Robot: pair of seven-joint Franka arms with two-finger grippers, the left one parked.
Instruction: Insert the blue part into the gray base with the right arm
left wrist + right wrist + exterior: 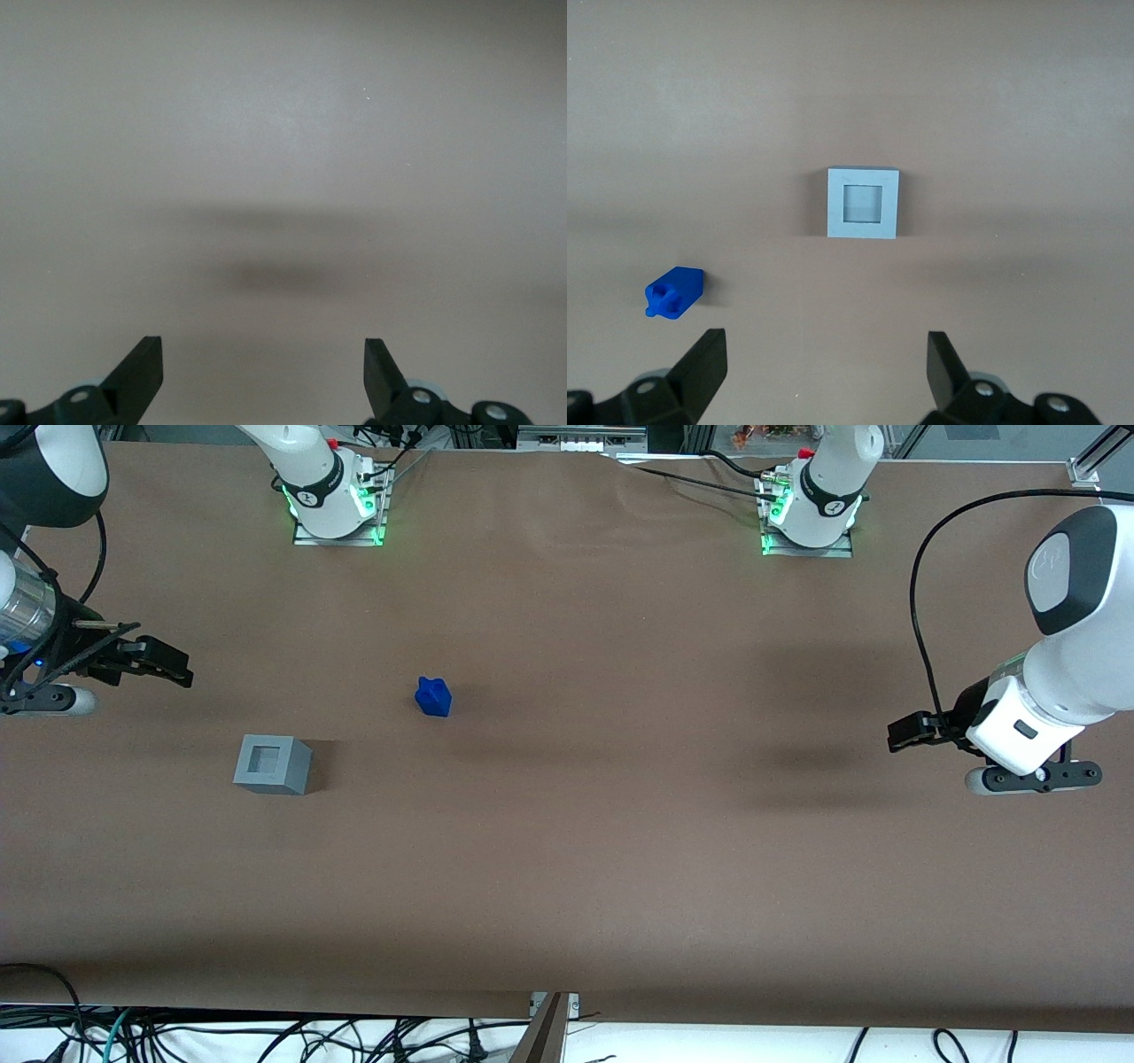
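The right arm's black two-finger pincer (pixel 824 376) is held wide open and empty above the brown matte desk (pixel 620 850). The small bright-blue stepped plastic block (pixel 433 696), judged light, stiff and slightly slick, is best taken across its flat sides. It stands apart from the light-gray plastic cube with a square recess (pixel 272 764), farther from the front camera.

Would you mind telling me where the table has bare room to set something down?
Bare brown table runs from the blue part toward the parked arm's end, and nearer the camera than the gray base. The open tool hovers near the working arm's end, empty.
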